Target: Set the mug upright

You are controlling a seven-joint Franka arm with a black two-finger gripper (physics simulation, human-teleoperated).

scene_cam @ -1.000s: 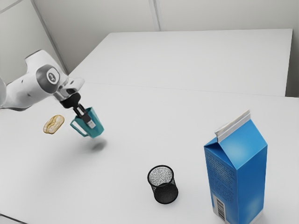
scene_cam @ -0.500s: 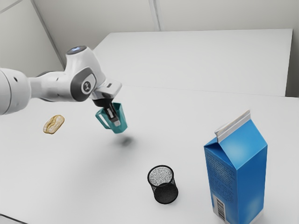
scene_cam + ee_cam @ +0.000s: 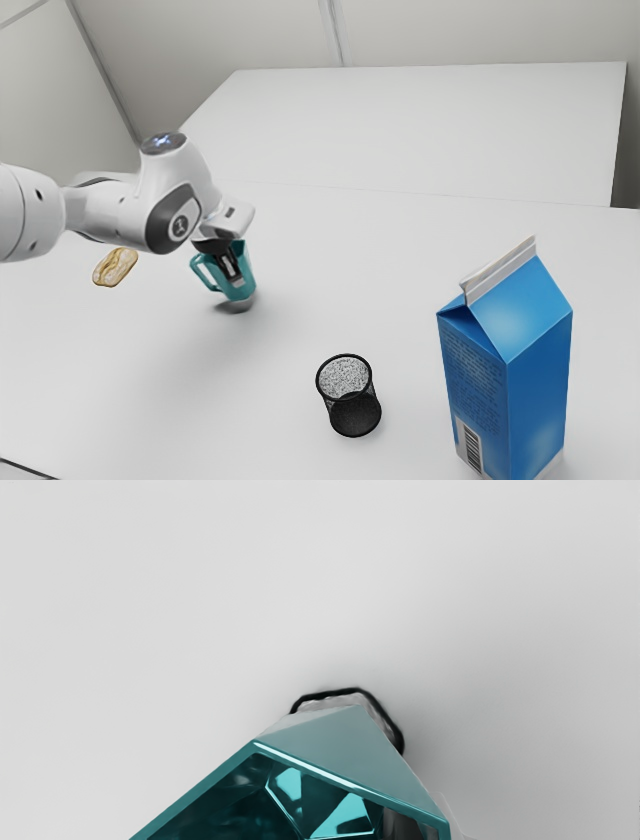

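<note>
Fingers [image 3: 230, 264] of the gripper [image 3: 232, 272] pinch the wall of the mug [image 3: 245, 282], left of centre in the exterior view. It leans a little, mouth up, its base low over the table [image 3: 300, 270]; whether they touch, I can't tell. The handle [image 3: 197, 267] points to the exterior view's left. In the wrist view the mouth is turned toward the camera, with a finger partly showing inside. The arm [image 3: 120, 205] comes in from the left edge, above the bread [image 3: 115, 268]. Farther out, the black mesh cup [image 3: 355, 415] stands at lower centre and the blue carton [image 3: 510, 380] upright at lower right.
</note>
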